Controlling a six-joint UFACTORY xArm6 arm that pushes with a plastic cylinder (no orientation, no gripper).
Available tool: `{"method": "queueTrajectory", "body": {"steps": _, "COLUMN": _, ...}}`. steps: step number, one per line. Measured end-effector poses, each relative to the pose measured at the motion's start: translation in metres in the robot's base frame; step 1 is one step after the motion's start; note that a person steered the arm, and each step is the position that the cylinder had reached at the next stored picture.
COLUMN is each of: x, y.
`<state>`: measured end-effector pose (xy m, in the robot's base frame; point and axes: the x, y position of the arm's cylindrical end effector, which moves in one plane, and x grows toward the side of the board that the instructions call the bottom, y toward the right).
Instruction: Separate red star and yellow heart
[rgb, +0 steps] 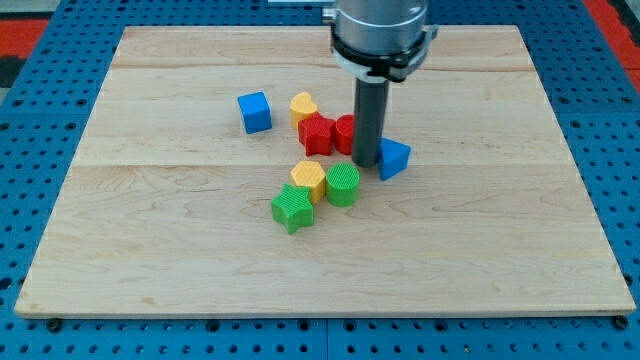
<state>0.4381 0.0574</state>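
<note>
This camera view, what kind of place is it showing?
Probably a robotics lab bench: a wooden board lies on a blue pegboard, small coloured blocks like the red star are scattered about, and my tip rests among them.

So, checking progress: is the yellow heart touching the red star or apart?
Touching. The yellow heart sits against the red star, no board showing between them. My tip is to the star's right.

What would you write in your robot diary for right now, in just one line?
my tip: beside red block | red star: touching yellow heart | separation: not yet done
</note>
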Motion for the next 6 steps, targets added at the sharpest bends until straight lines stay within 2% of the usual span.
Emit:
{"method": "queueTrajectory", "body": {"steps": 1, "x": -0.024, "y": 0.003}}
{"method": "queueTrajectory", "body": {"steps": 2, "x": -0.076, "y": 0.007}}
{"method": "queueTrajectory", "body": {"steps": 3, "x": -0.117, "y": -0.017}}
{"method": "queueTrajectory", "body": {"steps": 4, "x": -0.11, "y": -0.026}}
{"method": "queueTrajectory", "body": {"steps": 5, "x": -0.105, "y": -0.06}}
{"method": "queueTrajectory", "body": {"steps": 6, "x": -0.082, "y": -0.074}}
